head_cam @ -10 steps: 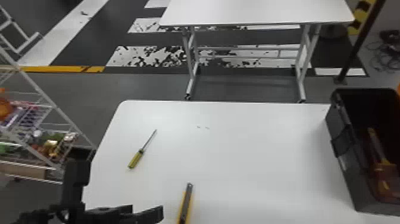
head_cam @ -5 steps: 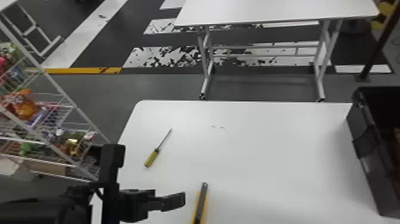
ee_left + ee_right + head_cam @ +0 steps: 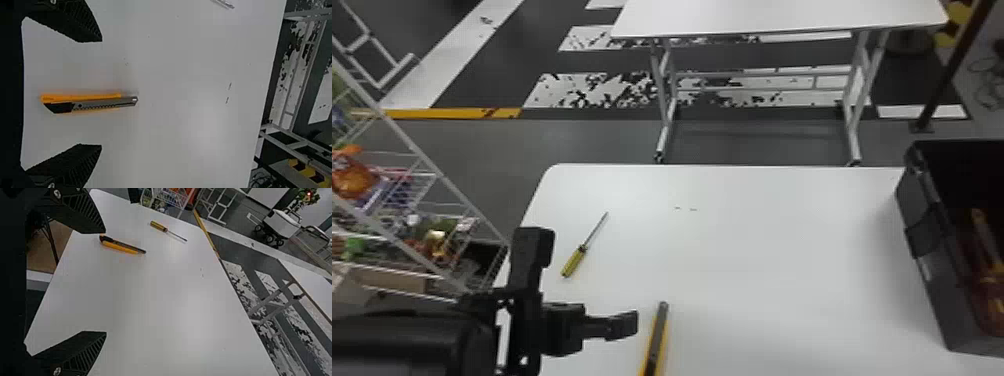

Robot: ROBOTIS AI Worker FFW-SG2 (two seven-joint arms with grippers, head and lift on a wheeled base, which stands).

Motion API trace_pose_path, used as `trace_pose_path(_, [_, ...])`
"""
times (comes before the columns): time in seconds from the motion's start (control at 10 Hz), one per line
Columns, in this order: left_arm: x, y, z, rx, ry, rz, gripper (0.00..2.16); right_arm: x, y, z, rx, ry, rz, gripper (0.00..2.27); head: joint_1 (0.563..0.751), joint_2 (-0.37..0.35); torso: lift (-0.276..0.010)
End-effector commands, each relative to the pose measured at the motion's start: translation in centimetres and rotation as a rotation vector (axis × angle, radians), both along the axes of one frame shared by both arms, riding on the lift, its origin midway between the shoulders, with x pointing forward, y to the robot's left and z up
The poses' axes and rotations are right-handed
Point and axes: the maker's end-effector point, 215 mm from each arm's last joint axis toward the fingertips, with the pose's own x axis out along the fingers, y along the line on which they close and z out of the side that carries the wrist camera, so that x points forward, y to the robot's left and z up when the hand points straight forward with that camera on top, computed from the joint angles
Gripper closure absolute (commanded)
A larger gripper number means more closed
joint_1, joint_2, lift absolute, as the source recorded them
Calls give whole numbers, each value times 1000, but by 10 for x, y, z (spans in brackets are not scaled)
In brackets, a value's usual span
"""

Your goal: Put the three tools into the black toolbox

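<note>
Spreading before us, the white tabletop (image 3: 757,260) carries the black plastic toolbox (image 3: 934,295) by its right edge; left gripper (image 3: 623,326) and right gripper (image 3: 105,282) both hang open-fingered; yellow-orange tool (image 3: 983,232) boxed, yellow-and-black utility knife (image 3: 656,340) by the near edge, slim yellow-handled screwdriver (image 3: 575,260) toward the far left corner!

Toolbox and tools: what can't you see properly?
- Black toolbox: head view, the right edge cuts off its far side.
- Orange tool inside: head view, too dim in the box to say what kind.
- Yellow knife: head view, the bottom edge cuts off its near end.
- Screwdriver: left wrist view, the top edge cuts off its handle.
</note>
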Motion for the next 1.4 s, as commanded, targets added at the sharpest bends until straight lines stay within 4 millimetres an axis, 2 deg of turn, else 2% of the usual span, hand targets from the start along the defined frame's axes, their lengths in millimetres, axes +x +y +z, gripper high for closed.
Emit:
trace_pose_path(0.0, [-17, -6, -25, 49, 66, -12, 33, 0, 0, 0, 3, 2, -1, 83, 695, 190, -51])
trace_pose_path(0.2, [-38, -10, -55, 65, 147, -8, 33, 0, 0, 0, 2, 0, 0, 83, 695, 198, -51])
trace_pose_path(0.3, [-39, -12, -57, 74, 151, -11, 33, 0, -1, 1, 2, -2, -2, 83, 695, 195, -51])
trace_pose_path(0.5, [-26, -16, -52, 71, 130, -12, 87, -1, -1, 1, 7, 0, 0, 83, 695, 178, -51])
trace_pose_path(0.7, [-16, -28, -56, 78, 128, -23, 87, 0, -4, 4, 16, -7, -4, 83, 695, 159, -51])
trace_pose_path(0.9, [-16, -54, -65, 54, 149, -38, 76, -2, -8, 6, 22, -7, -8, 83, 695, 123, -51])
trace_pose_path(1.1, [-14, -70, -69, 72, 151, -42, 73, -3, -10, 7, 25, -8, -10, 83, 695, 50, -51])
trace_pose_path(1.3, [-15, -69, -78, 123, 168, -21, 73, -1, -10, 7, 38, -16, -16, 83, 695, 17, -51])
